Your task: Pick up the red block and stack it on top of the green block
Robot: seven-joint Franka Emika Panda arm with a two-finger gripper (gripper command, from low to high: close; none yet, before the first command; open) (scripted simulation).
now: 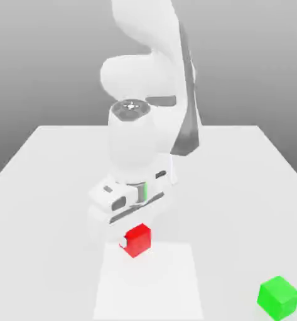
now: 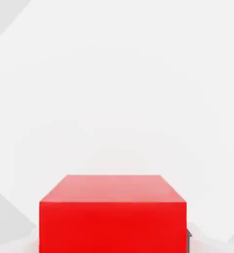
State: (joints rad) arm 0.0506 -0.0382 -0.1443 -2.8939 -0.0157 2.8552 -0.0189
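In the exterior view, I see the gripper (image 1: 136, 241) low over the table (image 1: 232, 188), with the red block (image 1: 139, 242) between its jaws. The jaws are narrow, closed on this block, and one pale tip lies against its side. The green block (image 1: 279, 298) sits on the table, well apart from the red one, toward the exterior view's right and nearer to that view's lower edge.

I judge that the step in hand is to secure the grasp and start the lift. I should keep the squeeze steady, without more force than necessary, and raise the block straight up before any sideways travel. From this angle I cannot say surely if its underside is touching the table or already a little above it. I would lift enough to pass over the green block with good margin, then turn the wrist so that the faces agree with those of the green block, because its edges look turned differently. If I move sideways too low, I could knock the green block away.

About containers: the task asks for none, and the solid green block must serve as support. The paler patch (image 1: 149, 282) on the table is flat, and holds nothing inside.
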